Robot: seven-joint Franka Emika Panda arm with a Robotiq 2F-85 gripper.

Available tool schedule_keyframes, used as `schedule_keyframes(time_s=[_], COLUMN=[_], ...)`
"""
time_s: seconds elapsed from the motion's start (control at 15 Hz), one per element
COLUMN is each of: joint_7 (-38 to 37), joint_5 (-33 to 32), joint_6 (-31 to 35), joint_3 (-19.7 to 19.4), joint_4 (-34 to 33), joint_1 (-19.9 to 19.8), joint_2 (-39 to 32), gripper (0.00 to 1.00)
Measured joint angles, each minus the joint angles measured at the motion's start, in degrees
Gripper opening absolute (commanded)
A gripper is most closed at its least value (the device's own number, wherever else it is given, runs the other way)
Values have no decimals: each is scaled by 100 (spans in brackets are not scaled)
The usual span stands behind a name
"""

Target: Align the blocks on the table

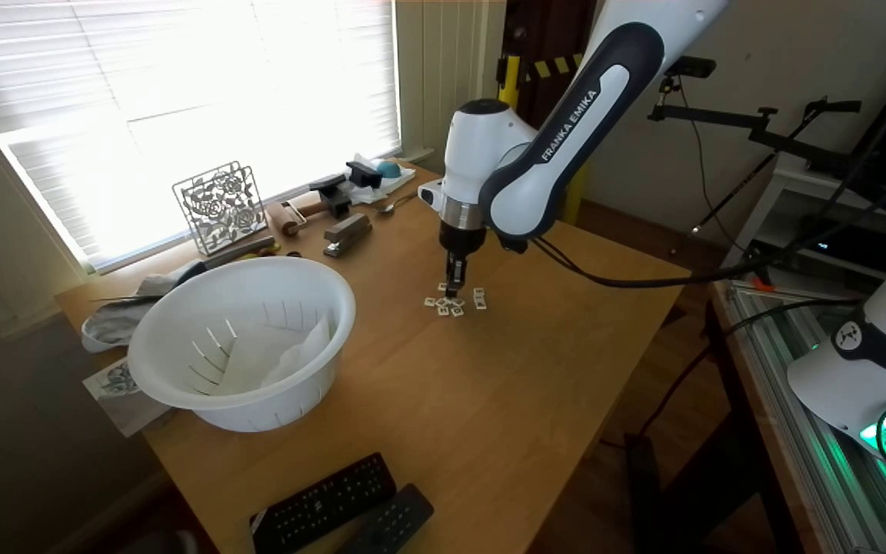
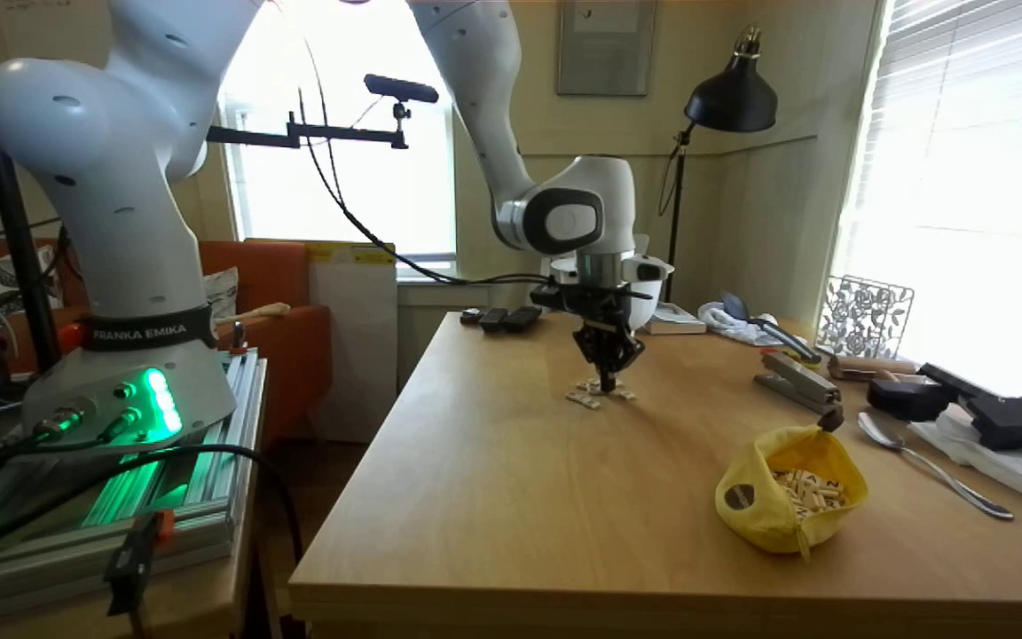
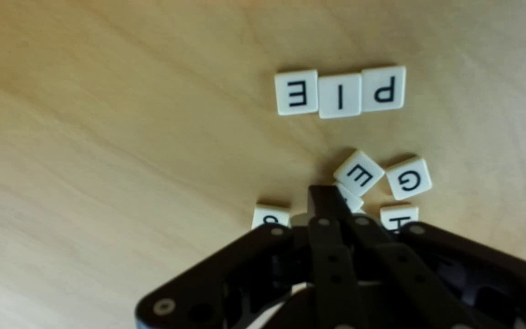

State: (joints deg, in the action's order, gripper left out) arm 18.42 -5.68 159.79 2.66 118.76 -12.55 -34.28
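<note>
Holds fingers [image 3: 324, 201] pressed together, seemingly on nothing, among loose blocks [image 3: 360, 173], with a row [image 3: 339, 103] of three beyond. Likely light, stiff, easily slid across the table [image 2: 520, 497]: nudge, or pinch by opposite edges.

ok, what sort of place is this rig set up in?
Most likely a living room or home-like office, can't say which: there's an orange upholstered seat, a black lamp on a tall stand, and window blinds.

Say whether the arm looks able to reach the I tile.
Probably yes, for a push, though loose tiles lie between the shut gripper and the I tile. Gripping looks harder, with neighbouring tiles close on both sides.
</note>
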Motion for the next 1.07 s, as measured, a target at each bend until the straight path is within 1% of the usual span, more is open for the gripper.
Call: schedule_keyframes(time_s=[1.07], joint_7=[25], joint_5=[0], joint_6=[-100], joint_3=[84], joint_4=[43], joint_1=[72], joint_2=[55], gripper=[0])
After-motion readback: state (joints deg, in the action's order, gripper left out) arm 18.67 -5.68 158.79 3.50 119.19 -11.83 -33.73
